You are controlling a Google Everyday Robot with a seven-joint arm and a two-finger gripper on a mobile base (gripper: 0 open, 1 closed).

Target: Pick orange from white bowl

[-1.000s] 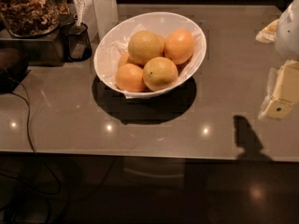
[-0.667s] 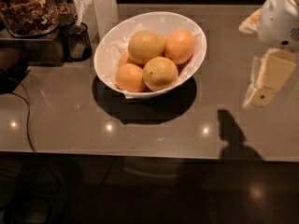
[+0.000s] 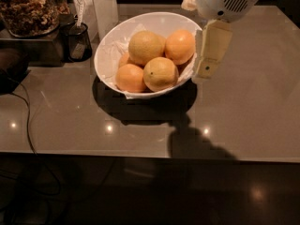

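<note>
The white bowl (image 3: 108,55), lined with crumpled white paper, stands on the grey table in the upper middle of the camera view. The orange (image 3: 146,47), large, pale yellow-orange and dimpled, lies on top at the back of the pile. In front of it is a similar yellowish fruit with a small dark dot (image 3: 160,74). Smaller deeper-orange fruits lie at the right (image 3: 180,46) and front left (image 3: 130,78). My gripper (image 3: 206,69) hangs from its white wrist at the top right, just outside the bowl's right rim, above the table and holding nothing.
A glass jar of nuts (image 3: 28,8) and a dark mesh cup (image 3: 77,42) stand at the back left. A white post (image 3: 105,3) rises behind the bowl. A cable (image 3: 29,121) runs across the left side. The table's front edge (image 3: 140,154) crosses the lower view.
My gripper has moved left from the right edge of the view to the bowl's right rim. Its shadow has moved left with it. The fruits have not moved.
</note>
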